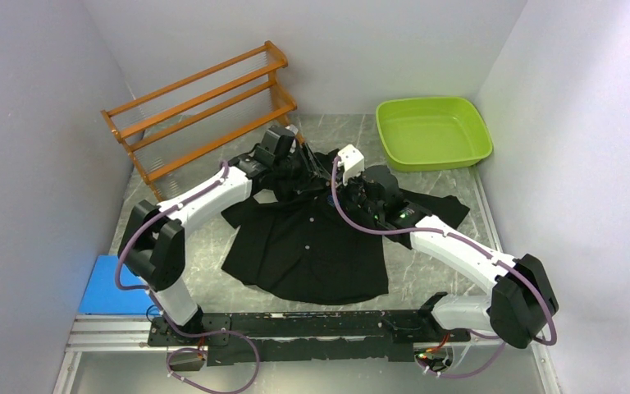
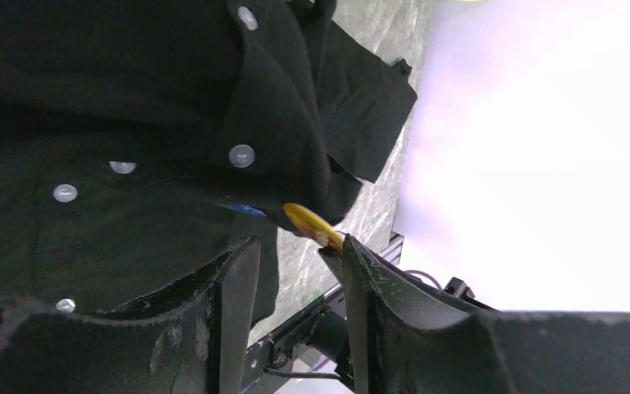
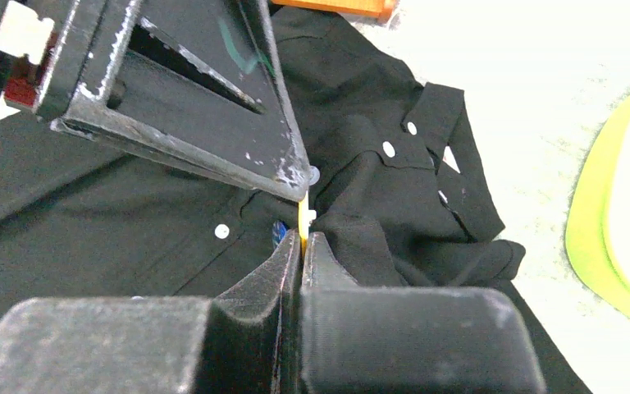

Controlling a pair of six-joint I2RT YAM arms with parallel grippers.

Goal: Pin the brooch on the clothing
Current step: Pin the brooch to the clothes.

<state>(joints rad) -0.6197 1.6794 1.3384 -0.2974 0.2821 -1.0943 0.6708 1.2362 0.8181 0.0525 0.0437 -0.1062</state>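
The black button-up shirt point(image 1: 312, 246) lies spread on the table, its pale buttons point(image 2: 241, 155) showing in the left wrist view. My right gripper point(image 3: 302, 238) is shut on a thin yellow brooch point(image 3: 303, 218) and holds it edge-on against a bunched fold of the shirt point(image 3: 361, 238) near the collar. A small blue part point(image 3: 278, 231) shows beside it. My left gripper point(image 2: 299, 244) is open; the brooch point(image 2: 312, 225) touches the tip of its right finger point(image 2: 361, 271). In the top view both grippers, left point(image 1: 299, 164) and right point(image 1: 346, 185), meet over the shirt's upper part.
A wooden rack point(image 1: 205, 107) stands at the back left, close behind the left gripper. A green tub point(image 1: 433, 131) sits at the back right. A blue flat object point(image 1: 111, 287) lies at the near left. White walls close in both sides.
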